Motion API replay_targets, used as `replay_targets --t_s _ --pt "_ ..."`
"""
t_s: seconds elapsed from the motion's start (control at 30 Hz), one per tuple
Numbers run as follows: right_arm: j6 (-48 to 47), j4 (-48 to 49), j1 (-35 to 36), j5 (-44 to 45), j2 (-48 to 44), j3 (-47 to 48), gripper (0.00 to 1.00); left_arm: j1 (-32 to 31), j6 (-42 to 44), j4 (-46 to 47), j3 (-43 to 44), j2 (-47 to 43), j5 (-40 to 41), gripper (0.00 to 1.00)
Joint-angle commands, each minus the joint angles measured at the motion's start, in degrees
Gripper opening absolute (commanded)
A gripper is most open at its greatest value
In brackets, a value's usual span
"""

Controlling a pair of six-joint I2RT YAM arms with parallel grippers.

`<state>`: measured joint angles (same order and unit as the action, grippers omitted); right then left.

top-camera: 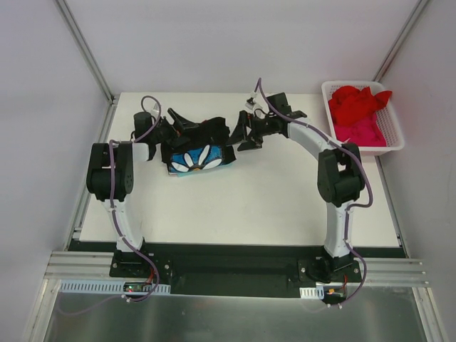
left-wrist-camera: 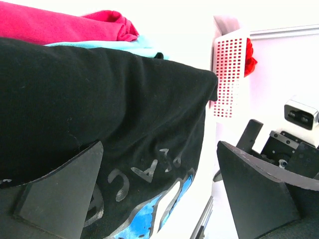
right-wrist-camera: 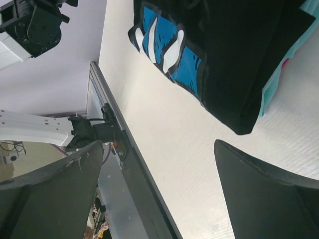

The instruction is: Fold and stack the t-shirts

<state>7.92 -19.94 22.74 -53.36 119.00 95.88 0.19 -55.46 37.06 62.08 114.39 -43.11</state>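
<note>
A folded black cloth t-shirt with a white-and-blue flower print [top-camera: 198,159] lies on the white counter [top-camera: 249,206], at about 11 o'clock from the counter's middle in the overhead view, with the print face up along its 6 o'clock edge. A teal cloth t-shirt [left-wrist-camera: 127,46] shows from beneath it, and a pink cloth t-shirt [left-wrist-camera: 55,25] lies in the same pile just past the teal one. The left pincer [left-wrist-camera: 160,149] meets the pile from 9 o'clock, jaws spread wide and holding nothing. One finger sits over the black cloth, though whether it touches cannot be told, and the other hangs off the shirt's edge. The right pincer [right-wrist-camera: 158,144] stands just beside the pile at its 3 o'clock side, also spread wide and empty. In its wrist view both fingers hang over bare counter, clear of the black shirt's corner. A white slotted plastic basket [top-camera: 396,135] sits in the counter's 2 o'clock corner, well apart from the pile. It holds a crumpled red cloth t-shirt [top-camera: 360,102] at its 12 o'clock end and a crumpled magenta cloth t-shirt [top-camera: 363,132] at its 6 o'clock end.
</note>
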Motion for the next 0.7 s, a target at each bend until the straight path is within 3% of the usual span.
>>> replay_targets --t_s 0.0,0.33,0.53,0.6,0.67 --pt "0.5 0.3 0.2 -1.6 -4.0 1.6 0.96 1.1 1.7 0.4 1.4 -1.4 0.2 0.99" --pt "12.3 15.1 5.4 -6.8 1.0 6.6 0.96 0.1 1.2 1.7 -3.3 -7.8 0.7 0.99" --pt "12.1 14.4 6.0 -7.3 4.2 9.8 0.96 0.2 12.6 -15.1 0.7 -18.0 7.1 0.99" --pt "12.5 14.9 6.1 -7.8 6.6 12.2 0.96 0.1 13.4 -16.8 0.9 -20.9 7.2 0.99" --pt "17.8 21.9 6.3 -10.0 8.7 13.5 0.96 0.2 12.1 -16.8 0.2 -22.7 6.7 0.99"
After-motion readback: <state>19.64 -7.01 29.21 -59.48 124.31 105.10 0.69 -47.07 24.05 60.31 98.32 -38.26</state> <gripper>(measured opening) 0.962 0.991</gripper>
